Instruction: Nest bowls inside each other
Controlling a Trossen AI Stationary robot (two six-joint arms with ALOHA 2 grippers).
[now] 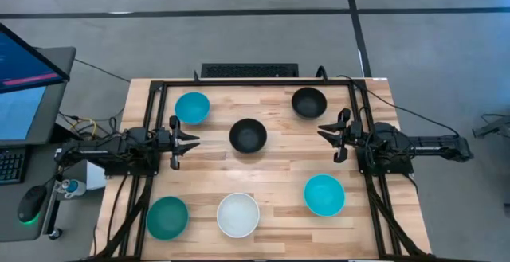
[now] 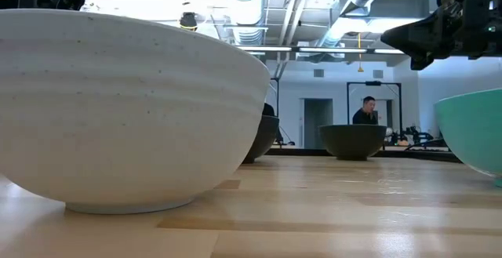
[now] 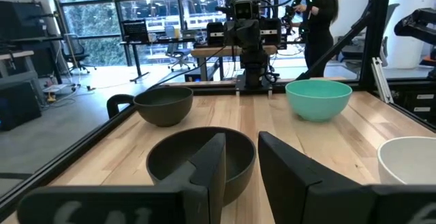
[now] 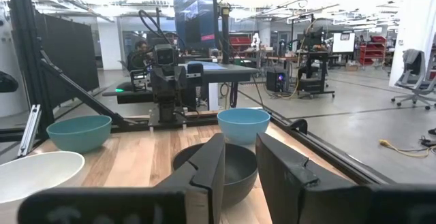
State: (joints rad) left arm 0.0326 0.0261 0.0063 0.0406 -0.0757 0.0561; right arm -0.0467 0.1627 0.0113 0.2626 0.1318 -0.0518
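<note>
Six bowls rest on their bases on the wooden table (image 1: 279, 174). A cyan bowl (image 1: 192, 107) sits far left, a black bowl (image 1: 248, 135) in the middle and a second black bowl (image 1: 309, 103) far right. A teal-green bowl (image 1: 167, 218), a white bowl (image 1: 238, 214) and a second cyan bowl (image 1: 324, 195) stand along the near edge. My left gripper (image 1: 194, 140) is open at the left side, pointing at the middle black bowl (image 3: 201, 159). My right gripper (image 1: 323, 132) is open at the right side, facing the same bowl (image 4: 214, 166).
A black metal frame (image 1: 159, 83) runs along the table's far and side edges. A monitor (image 1: 28, 71) and keyboard stand off the table's left. A person (image 2: 367, 110) is in the room beyond the table. Bare wood lies between the middle bowl and the near row.
</note>
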